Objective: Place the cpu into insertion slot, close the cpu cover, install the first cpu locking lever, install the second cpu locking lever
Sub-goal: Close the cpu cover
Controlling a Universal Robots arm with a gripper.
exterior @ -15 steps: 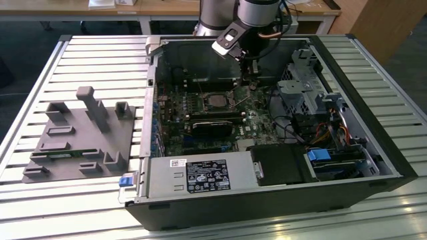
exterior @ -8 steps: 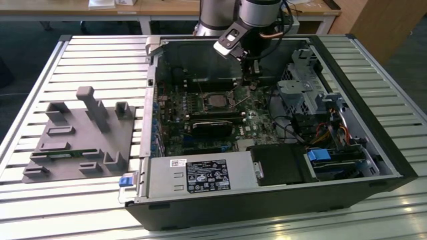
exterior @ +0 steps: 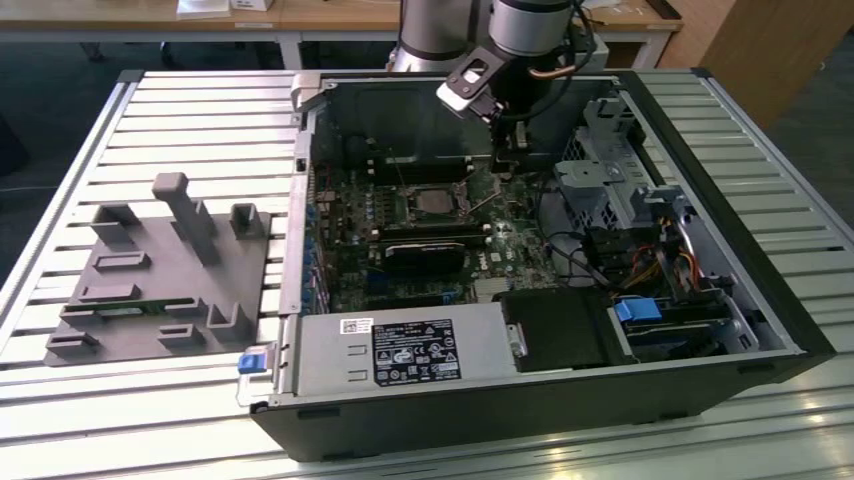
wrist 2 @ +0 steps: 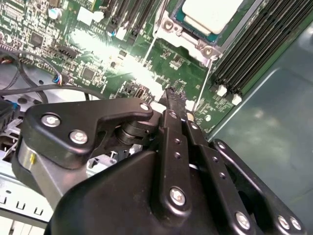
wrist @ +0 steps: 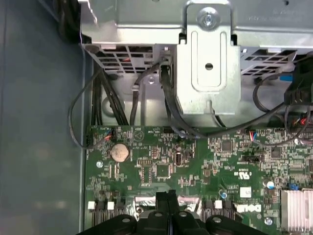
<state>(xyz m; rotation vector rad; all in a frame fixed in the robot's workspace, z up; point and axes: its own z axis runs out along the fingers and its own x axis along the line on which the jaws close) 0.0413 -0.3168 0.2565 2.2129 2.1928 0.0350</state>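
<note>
In the exterior view the insertion slot [exterior: 430,201] sits mid-motherboard inside the open computer case. My gripper [exterior: 505,183] hangs just to the slot's right in that view, low over the board. In the second wrist view the cpu [wrist 2: 211,13] shows its pale top in the socket. The silver cpu cover [wrist 2: 169,27] lies flat around it. Two thin wire locking levers [wrist 2: 148,51] [wrist 2: 204,81] run out from the socket's corners. My gripper [wrist 2: 171,94] is shut with its tip between their free ends, holding nothing visible. Both wrist views show the fingers pressed together [wrist: 167,197].
Long black memory slots [wrist 2: 259,49] flank the socket. A silver drive cage [wrist: 208,63] with black cables [wrist: 98,103] stands beyond the board edge. A grey power supply box [exterior: 400,355] fills the case's near side. A grey fixture block [exterior: 160,280] rests on the table at the exterior view's left.
</note>
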